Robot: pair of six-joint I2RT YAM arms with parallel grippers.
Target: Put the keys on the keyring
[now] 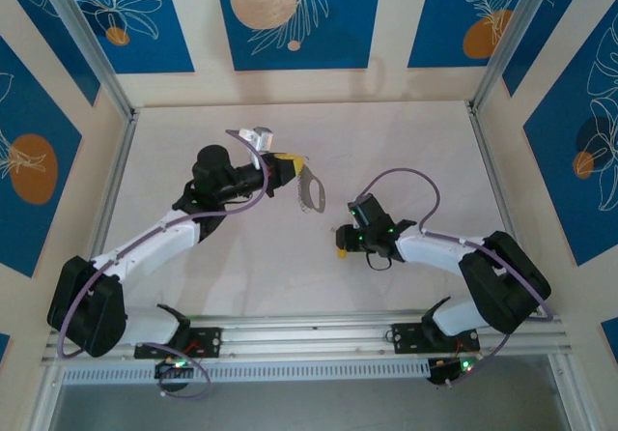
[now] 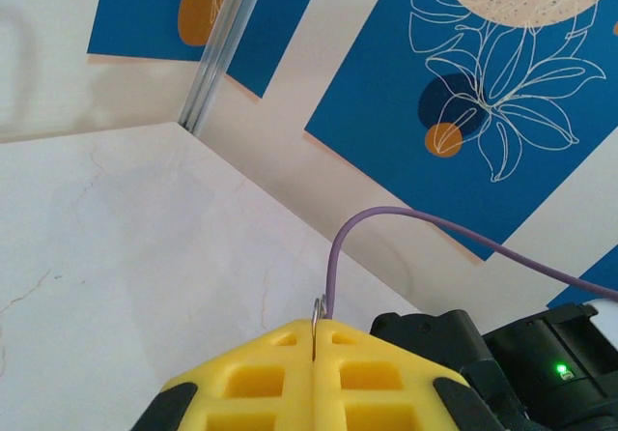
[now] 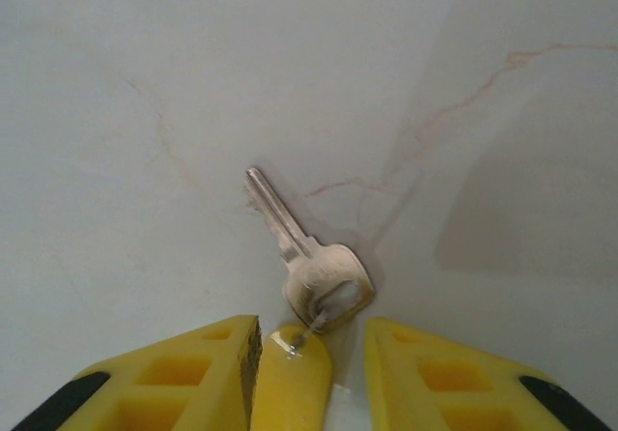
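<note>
Just off the keyring (image 2: 316, 307), on the side toward the right arm, a loose key (image 3: 299, 257) lies flat on the table (image 1: 270, 281), blade pointing away from the right gripper (image 1: 340, 249) and its head closest to the fingertips. The jaws stand apart with the key's head right in front of the gap, not pinching anything yet as far as I can see. My guess is it's lined up that way so it can grab the head and leave the hole free for threading. There's also a little yellow tab (image 3: 294, 373) between the fingers touching the key's head, and honestly I can't tell what that is. The left gripper (image 2: 314, 334) has its yellow fingers pressed tight together on the keyring, with only a sliver of wire poking out above them, and it holds the ring up off the table, well above the loose key. That makes sense if the loop needs to stay steady and reachable. A jagged edge seems to run along the ring, with no keys hanging on it. As for writing, no stamp on the key and nothing readable on the fingers.
</note>
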